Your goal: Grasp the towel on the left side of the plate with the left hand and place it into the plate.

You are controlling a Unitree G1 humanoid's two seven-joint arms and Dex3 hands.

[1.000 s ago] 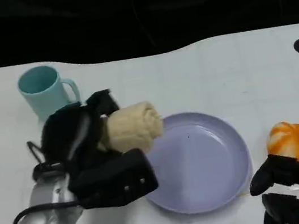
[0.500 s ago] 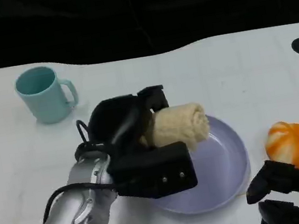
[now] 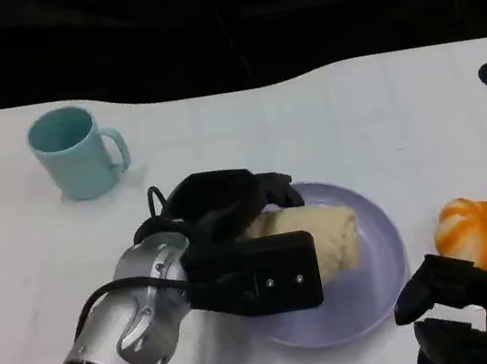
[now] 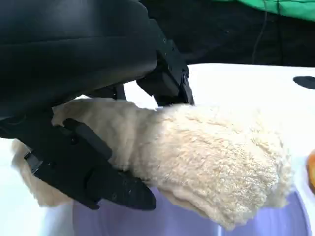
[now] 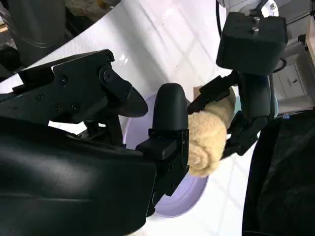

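Nearly done: your left hand (image 3: 234, 239) is letting go of the rolled cream terry towel (image 3: 323, 236) on the round lavender plate (image 3: 382, 280), so only finishing the release remains.

The left hand (image 3: 234, 239) is matte black, with a boxy block on its near side carrying two small bright screws. Behind it runs a silver forearm (image 3: 132, 327) with a ribbed black cuff and a thin black cable looping along it. The right hand (image 3: 476, 311) is black, with rounded glossy shells.
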